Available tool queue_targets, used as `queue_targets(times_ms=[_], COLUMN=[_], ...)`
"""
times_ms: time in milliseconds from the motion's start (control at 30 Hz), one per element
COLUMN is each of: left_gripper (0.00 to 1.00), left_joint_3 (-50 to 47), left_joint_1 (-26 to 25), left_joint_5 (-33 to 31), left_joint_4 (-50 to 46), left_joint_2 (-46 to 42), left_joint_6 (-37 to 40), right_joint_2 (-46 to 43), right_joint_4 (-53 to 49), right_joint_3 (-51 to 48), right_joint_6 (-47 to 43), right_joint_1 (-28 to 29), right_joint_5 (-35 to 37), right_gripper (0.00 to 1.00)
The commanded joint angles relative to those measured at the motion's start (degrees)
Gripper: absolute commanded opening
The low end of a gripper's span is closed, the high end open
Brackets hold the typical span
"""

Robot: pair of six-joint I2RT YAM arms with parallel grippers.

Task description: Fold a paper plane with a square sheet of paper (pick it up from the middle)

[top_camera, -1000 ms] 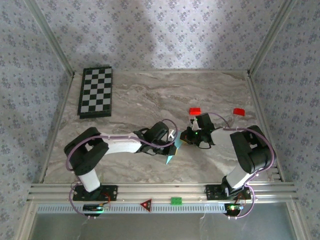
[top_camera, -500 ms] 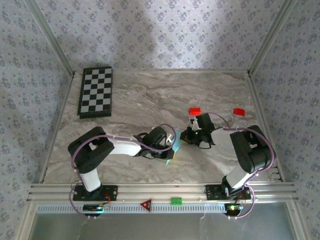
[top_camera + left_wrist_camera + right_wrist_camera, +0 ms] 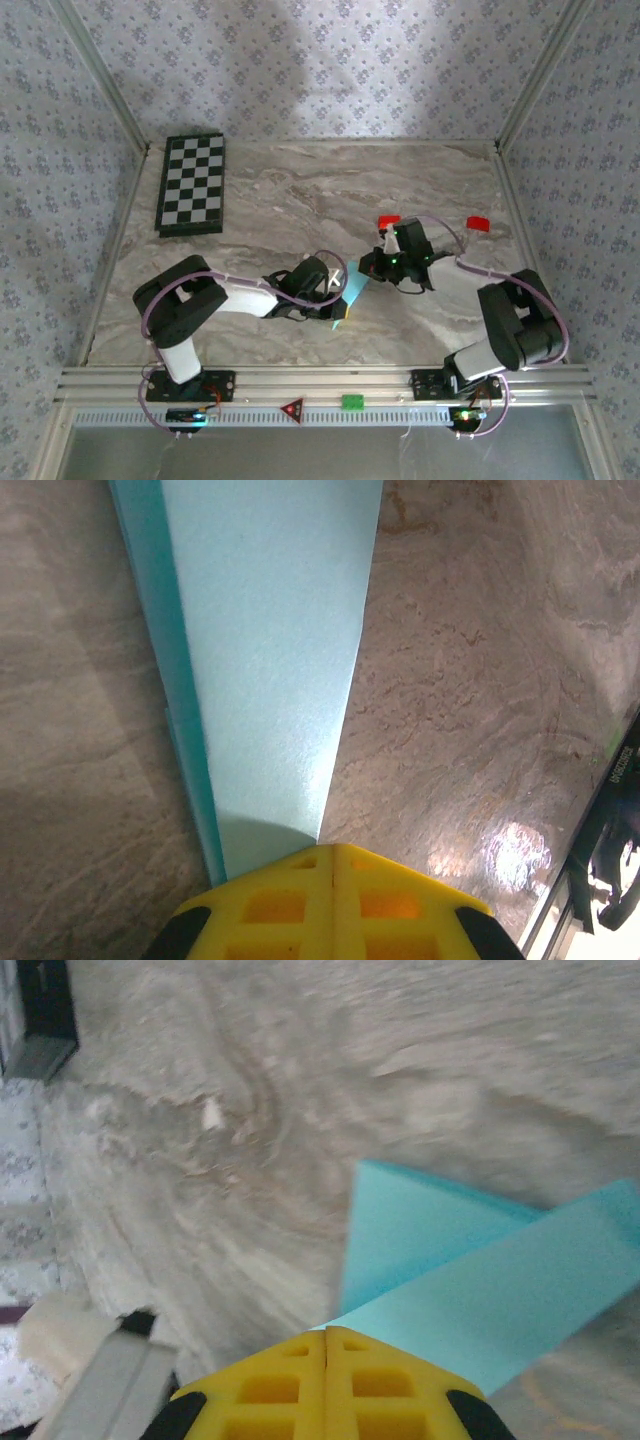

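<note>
Two arms meet over the middle of the marble table [image 3: 300,200], with the pale blue paper plane [image 3: 347,297] held by the left hand alone. The left gripper [image 3: 333,852] is clamped on one narrow end, and the folded strip runs straight out ahead of its closed jaws. The right gripper [image 3: 327,1335] is shut on nothing, raised above the other end, where the layers fan forward and to its right. To crease this well, I'd say the left hand should hold firm while the right one works, so the layers line up without twisting or tearing.
</note>
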Motion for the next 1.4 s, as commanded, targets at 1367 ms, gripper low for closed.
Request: queue_targets(times_ms=[1367], left_gripper=[0.00], left_joint_3=[-2.27], left_joint_1=[-0.33], left_joint_5=[-0.35], left_joint_4=[-4.05], left_joint_2=[2.06], left_joint_6=[-1.03], right_joint_2=[8.22], right_joint_4=[7.46], right_joint_3=[-4.81], right_joint_6=[1.89], right_joint_1=[-0.92], right_joint_5=[1.32], right_gripper=[0.04])
